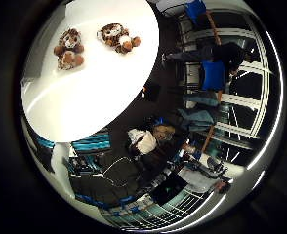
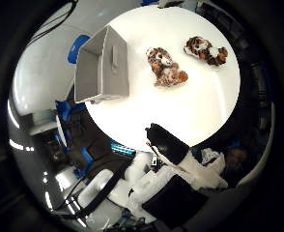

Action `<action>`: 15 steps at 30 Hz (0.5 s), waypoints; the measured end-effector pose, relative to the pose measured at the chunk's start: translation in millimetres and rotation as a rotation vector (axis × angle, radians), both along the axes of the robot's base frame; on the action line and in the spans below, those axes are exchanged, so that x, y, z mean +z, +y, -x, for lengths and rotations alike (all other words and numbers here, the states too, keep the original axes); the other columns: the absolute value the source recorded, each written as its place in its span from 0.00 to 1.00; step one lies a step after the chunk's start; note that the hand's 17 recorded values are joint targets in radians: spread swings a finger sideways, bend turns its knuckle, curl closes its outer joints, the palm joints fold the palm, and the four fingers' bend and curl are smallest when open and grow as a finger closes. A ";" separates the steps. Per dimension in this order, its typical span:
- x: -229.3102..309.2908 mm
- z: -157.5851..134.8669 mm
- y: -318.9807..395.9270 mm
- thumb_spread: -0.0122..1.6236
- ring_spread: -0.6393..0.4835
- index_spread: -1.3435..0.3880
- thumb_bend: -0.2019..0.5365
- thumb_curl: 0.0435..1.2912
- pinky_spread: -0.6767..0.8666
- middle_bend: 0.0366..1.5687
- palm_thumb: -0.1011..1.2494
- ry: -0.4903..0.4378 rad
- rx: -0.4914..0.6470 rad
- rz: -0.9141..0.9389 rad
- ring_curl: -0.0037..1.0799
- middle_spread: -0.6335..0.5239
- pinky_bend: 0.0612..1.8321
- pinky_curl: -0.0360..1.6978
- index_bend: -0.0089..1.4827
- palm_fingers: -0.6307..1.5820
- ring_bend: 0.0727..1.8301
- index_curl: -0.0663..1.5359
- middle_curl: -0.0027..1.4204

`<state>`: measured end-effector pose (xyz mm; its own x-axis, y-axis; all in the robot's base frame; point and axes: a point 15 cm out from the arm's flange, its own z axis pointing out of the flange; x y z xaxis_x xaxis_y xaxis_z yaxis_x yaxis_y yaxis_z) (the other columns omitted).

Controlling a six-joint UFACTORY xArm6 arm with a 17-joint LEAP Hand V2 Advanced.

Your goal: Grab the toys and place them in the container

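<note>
Toys first: I see two plush tigers lying on the round white bench [image 2: 190, 121]. One plush tiger [image 2: 166, 66] lies nearer the container, and the second plush tiger [image 2: 205, 50] lies just beyond it, toward the bench's edge. They are near each other but apart, with bare white surface between them. Both are striped brown and orange with white bellies, and both lie flat rather than sitting up.

The container is a grey fabric bin [image 2: 102, 67], open at the top and empty as far as I can see into it. It stands on the bench near the rim, beside the nearer tiger but not touching it. A handle shows on the wall that faces the toys.

Of the hand [image 2: 173, 152] I see only a black fingertip and white segments reaching in over the near rim of the bench in the thumb-side view. It holds nothing and touches neither toy nor the bin, but I cannot tell from this whether the fingers are spread or curled. The toys and the bin look small in both palm views, so the palm is well apart from them.
</note>
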<state>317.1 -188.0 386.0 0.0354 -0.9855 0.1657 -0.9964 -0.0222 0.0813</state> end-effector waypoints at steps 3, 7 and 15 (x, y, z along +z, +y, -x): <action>0.4 0.2 0.4 0.72 0.73 0.54 0.25 0.18 0.71 0.10 0.49 0.001 0.001 -0.002 0.23 0.53 0.16 0.19 0.12 0.39 0.09 0.22 0.24; 5.6 -4.5 -3.4 0.72 0.73 0.54 0.25 0.18 0.70 0.11 0.48 -0.001 0.007 -0.004 0.23 0.53 0.16 0.19 0.11 0.39 0.09 0.22 0.24; 20.3 -26.1 -42.4 0.72 0.74 0.55 0.25 0.18 0.71 0.11 0.46 -0.005 -0.075 -0.069 0.23 0.54 0.18 0.19 0.11 0.38 0.09 0.21 0.24</action>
